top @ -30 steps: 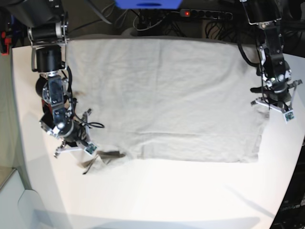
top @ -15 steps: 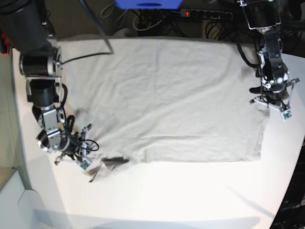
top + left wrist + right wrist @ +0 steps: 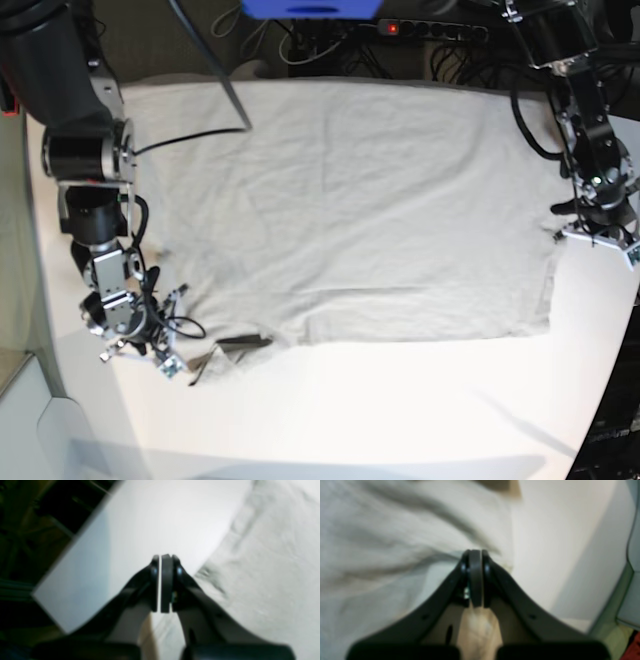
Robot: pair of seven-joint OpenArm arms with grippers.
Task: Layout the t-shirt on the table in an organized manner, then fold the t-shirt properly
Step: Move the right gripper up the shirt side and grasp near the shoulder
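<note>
T-shirt [image 3: 340, 200] flat on table [image 3: 400, 400]; both fingers closed, empty (shirt edges just beside).

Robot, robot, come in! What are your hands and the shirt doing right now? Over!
Left end effector shut, empty, over the table. Right end effector shut, beside the t-shirt. T-shirt spread flat. Nothing in the way.

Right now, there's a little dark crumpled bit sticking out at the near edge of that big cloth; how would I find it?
Start from the white table, where the beige t-shirt lies spread nearly flat. Follow its near edge toward the right gripper, whose jaws are shut. There a small folded flap shows the darker inner side, unlike the pale, smooth cloth around it.
</note>
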